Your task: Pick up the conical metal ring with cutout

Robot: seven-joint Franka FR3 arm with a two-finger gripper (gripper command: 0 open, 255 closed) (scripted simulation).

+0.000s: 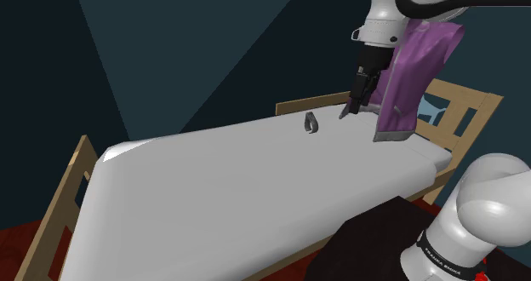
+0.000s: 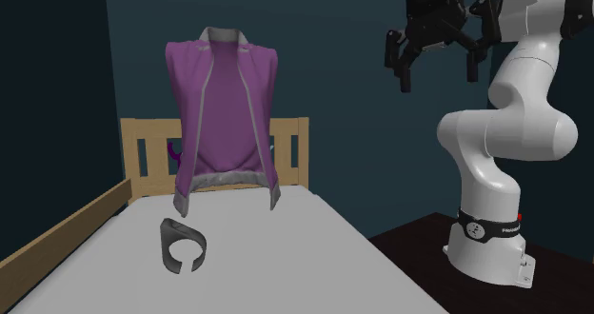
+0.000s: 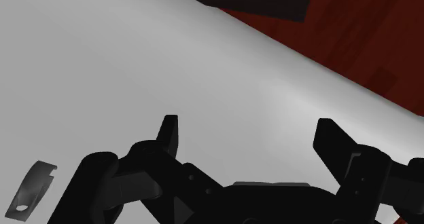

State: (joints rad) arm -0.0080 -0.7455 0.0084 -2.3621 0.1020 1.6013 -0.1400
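Observation:
A small dark grey metal ring (image 2: 182,245) with a cutout in its wall stands on the white bed (image 2: 286,264), toward the headboard. In the shoulder view the ring (image 1: 312,123) lies just left of and below my gripper (image 1: 354,107). The black gripper (image 2: 438,72) hangs open well above the bed, to the ring's right in the second exterior view, with nothing between its fingers. Seen from the wrist, the ring (image 3: 32,187) lies off to the side of the open gripper (image 3: 250,140), outside the left finger (image 3: 168,133).
A purple vest (image 2: 224,112) with grey trim stands upright at the wooden headboard (image 2: 148,150), close behind the ring; in the shoulder view the vest (image 1: 413,75) is right beside the gripper. Wooden side rails (image 1: 59,207) edge the bed. The dark stand (image 1: 374,245) sits on red floor.

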